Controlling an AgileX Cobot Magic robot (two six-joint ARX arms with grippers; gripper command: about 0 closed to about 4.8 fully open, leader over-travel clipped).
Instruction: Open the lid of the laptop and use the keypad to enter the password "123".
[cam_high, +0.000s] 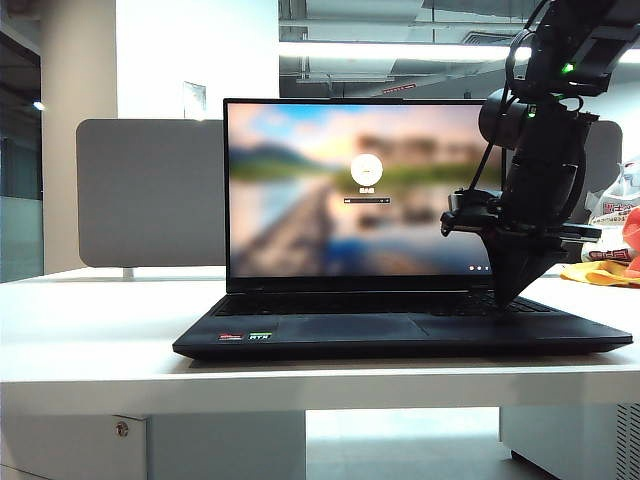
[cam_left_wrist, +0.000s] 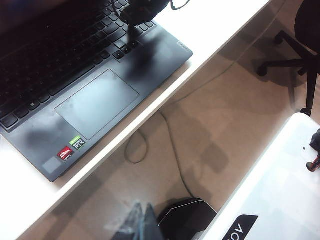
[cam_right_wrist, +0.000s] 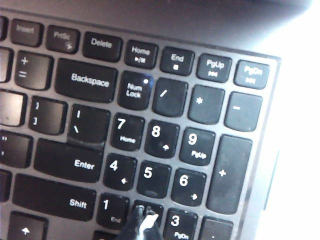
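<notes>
Exterior: the laptop (cam_high: 400, 330) sits open on the white tabletop (cam_high: 90, 330), lid (cam_high: 350, 190) upright, login screen lit; right claw (cam_high: 505, 298) pinched shut on the keypad (cam_high: 515, 305).

Left wrist: two stickers, one reading RTX (cam_left_wrist: 76, 142); left claw's (cam_left_wrist: 141, 222) state unclear.

Right wrist: tips (cam_right_wrist: 144, 220) cover the 2 key, between 1 (cam_right_wrist: 111, 207) and 3 (cam_right_wrist: 178, 222).

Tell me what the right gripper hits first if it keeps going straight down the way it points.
The right gripper, jaws shut, points at the keypad. It would most likely meet the 2 key, between 1 and 3; contact is unclear.
</notes>
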